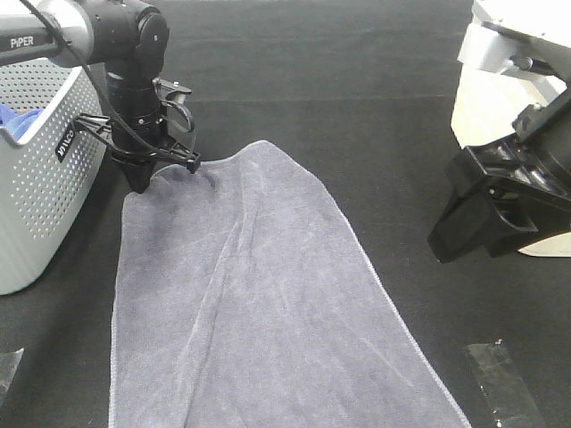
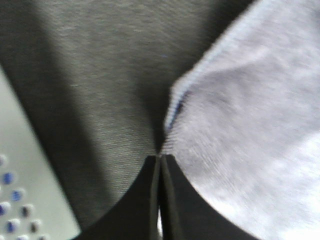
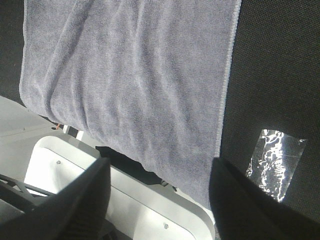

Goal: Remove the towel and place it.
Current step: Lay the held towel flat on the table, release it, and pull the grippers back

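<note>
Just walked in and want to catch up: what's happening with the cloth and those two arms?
A grey towel lies spread out on the black table, beside a perforated basket. The left gripper is down at the towel's far corner next to the basket with its jaws shut; whether cloth is pinched between them cannot be told. The right gripper is open above the bare table to the towel's right, holding nothing.

Your high view cuts off the towel (image 1: 259,303) at its near end and the basket (image 1: 45,178) along its left side. In the blurred left-wrist shot, you cannot tell whether the left gripper (image 2: 161,159), tips together, pinches the towel's corner.
</note>
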